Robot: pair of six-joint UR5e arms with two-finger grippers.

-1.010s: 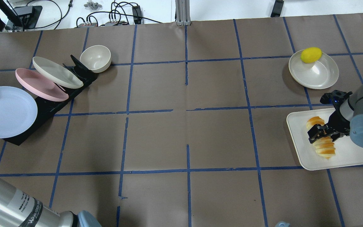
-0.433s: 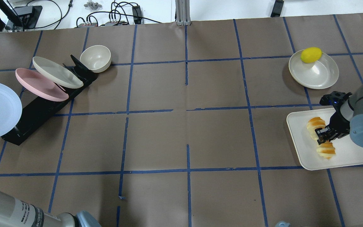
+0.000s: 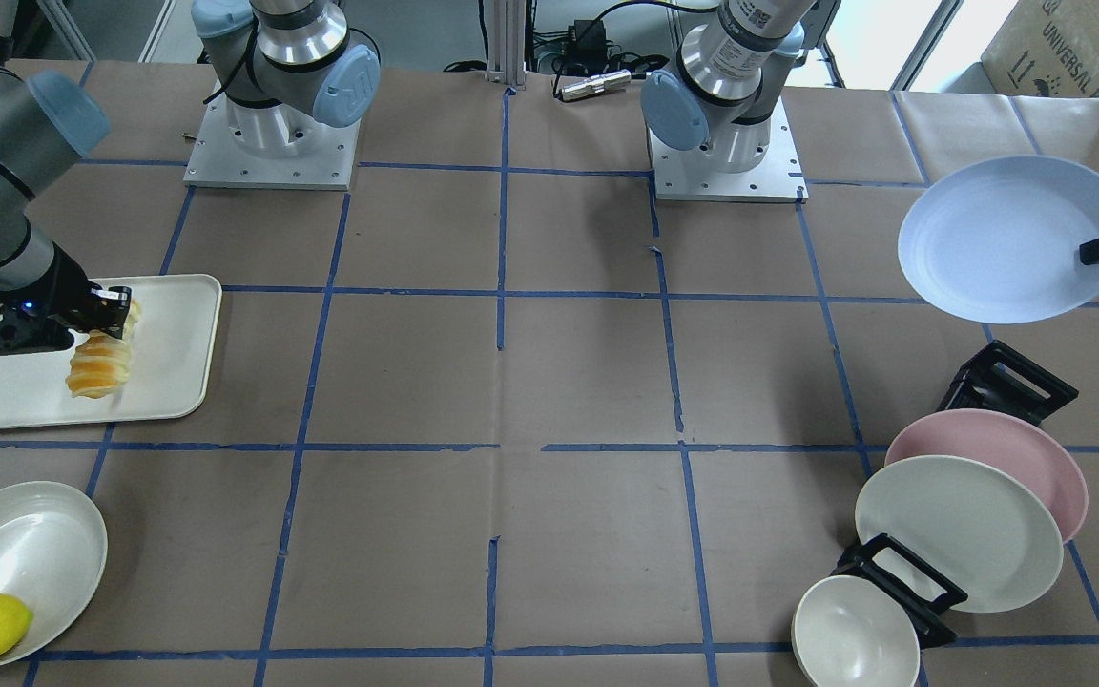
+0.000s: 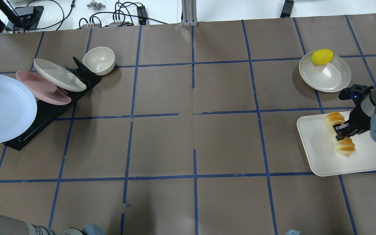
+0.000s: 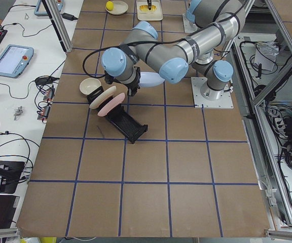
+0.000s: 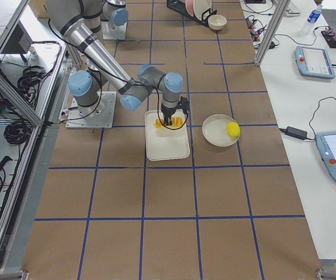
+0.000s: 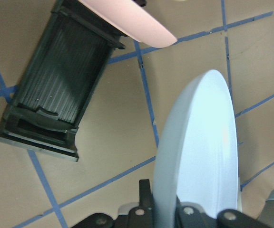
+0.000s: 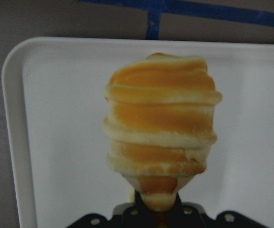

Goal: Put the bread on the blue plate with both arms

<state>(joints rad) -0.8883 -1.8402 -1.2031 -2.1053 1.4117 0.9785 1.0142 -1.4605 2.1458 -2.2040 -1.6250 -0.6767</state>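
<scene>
My left gripper (image 3: 1097, 251) is shut on the rim of the pale blue plate (image 3: 1003, 239) and holds it tilted in the air beside the rack. In the overhead view the plate (image 4: 3, 107) shows at the left edge, and the gripper is out of frame there. The left wrist view shows the plate (image 7: 201, 147) edge-on between the jaws. My right gripper (image 4: 342, 130) is shut across the middle of the striped bread (image 4: 346, 147) over the white tray (image 4: 318, 160). The right wrist view shows the bread (image 8: 161, 123) sticking out from the closed jaws. I cannot tell whether it touches the tray.
A black plate rack (image 4: 41, 122) at the left holds a pink plate (image 4: 41, 88) and a cream plate (image 4: 57, 75), with a cream bowl (image 4: 99, 60) at its far end. A cream dish (image 4: 330, 76) with a yellow lemon (image 4: 322, 56) stands on the side of the tray away from my arm bases.
The right gripper closed on the bread and shifted it forward and to the right on the tray. The blue plate left its rack slot and now hangs to the rack's left.
</scene>
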